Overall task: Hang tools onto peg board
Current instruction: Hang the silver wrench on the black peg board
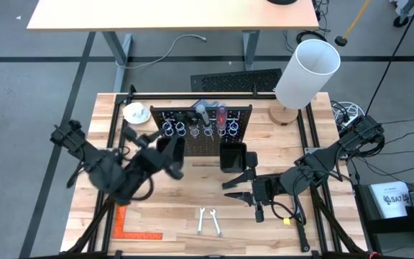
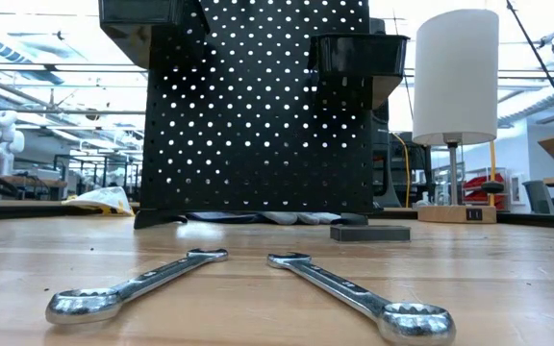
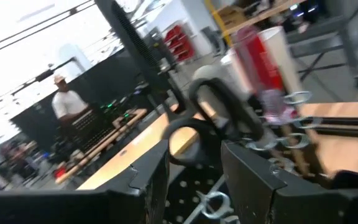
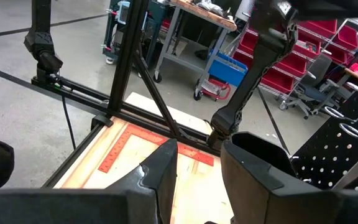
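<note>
The peg board point(image 1: 200, 128) point(image 2: 258, 115) stands upright at the table's middle. It carries a row of wire ring holders point(image 1: 192, 129) and two black bins. A red-handled screwdriver point(image 1: 222, 115) point(image 3: 260, 68) sits in a ring. The scissors' black handle loops point(image 3: 213, 115) show by the rings, just past my left gripper's fingertips. My left gripper point(image 1: 169, 155) point(image 3: 194, 165) is open and level at the board's left bin. Two silver wrenches point(image 1: 207, 221) point(image 2: 133, 284) lie flat on the near table. My right gripper point(image 1: 236, 185) point(image 4: 197, 168) hovers open, with nothing between its fingers, in front of the right bin point(image 1: 233, 157).
A white cylinder lamp point(image 1: 306, 72) point(image 2: 455, 77) stands on a wooden base at the far right. A red L-shaped ruler point(image 1: 136, 232) point(image 4: 129, 149) lies at the near left. A white object point(image 1: 135, 113) sits far left of the board. A person shows in the room beyond, in the left wrist view.
</note>
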Available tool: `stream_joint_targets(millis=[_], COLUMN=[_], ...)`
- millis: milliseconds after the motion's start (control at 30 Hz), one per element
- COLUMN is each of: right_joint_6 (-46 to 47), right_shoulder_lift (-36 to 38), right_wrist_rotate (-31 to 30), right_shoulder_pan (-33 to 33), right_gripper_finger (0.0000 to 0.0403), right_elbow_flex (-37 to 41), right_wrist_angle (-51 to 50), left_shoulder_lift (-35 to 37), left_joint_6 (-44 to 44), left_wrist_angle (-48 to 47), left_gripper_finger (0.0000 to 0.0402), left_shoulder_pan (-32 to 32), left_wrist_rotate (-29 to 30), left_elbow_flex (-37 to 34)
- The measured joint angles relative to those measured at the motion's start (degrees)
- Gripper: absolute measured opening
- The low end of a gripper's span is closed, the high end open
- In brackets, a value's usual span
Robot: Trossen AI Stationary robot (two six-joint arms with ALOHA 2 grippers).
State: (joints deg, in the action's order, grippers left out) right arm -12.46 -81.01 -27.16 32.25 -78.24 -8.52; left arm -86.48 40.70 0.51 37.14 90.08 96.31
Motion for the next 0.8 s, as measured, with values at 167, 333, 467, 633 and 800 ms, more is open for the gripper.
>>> stream_joint_targets(millis=[167,333,467,633,800], right_joint_6=[0.04,0.21,0.49,2.31,9.25], right_shoulder_lift=[0.00,0.00,0.00,0.00,-0.01], right_wrist_rotate=[0.00,0.00,0.10,0.22,0.25], right_shoulder_pan=[0.02,0.04,0.04,0.04,0.17], right_gripper_finger=[0.0116,0.0116,0.0116,0.0116,0.0116], right_elbow_flex=[0.00,0.00,0.00,0.00,0.00], right_wrist_angle=[-0.55,-0.65,-0.69,-0.85,-4.46], left_shoulder_lift=[0.00,-0.51,-2.50,-6.48,-12.47], left_joint_6=[-2.49,-2.93,-3.97,-12.19,-19.50], left_wrist_angle=[0.02,0.15,0.42,0.34,-0.04], left_gripper_finger=[0.0154,0.0154,0.0154,0.0153,0.0152], left_shoulder_pan=[4.90,10.83,15.15,18.97,21.33], left_wrist_rotate=[0.00,-0.17,-0.22,-0.78,-1.97], left_elbow_flex=[0.00,0.00,0.00,0.00,0.00])
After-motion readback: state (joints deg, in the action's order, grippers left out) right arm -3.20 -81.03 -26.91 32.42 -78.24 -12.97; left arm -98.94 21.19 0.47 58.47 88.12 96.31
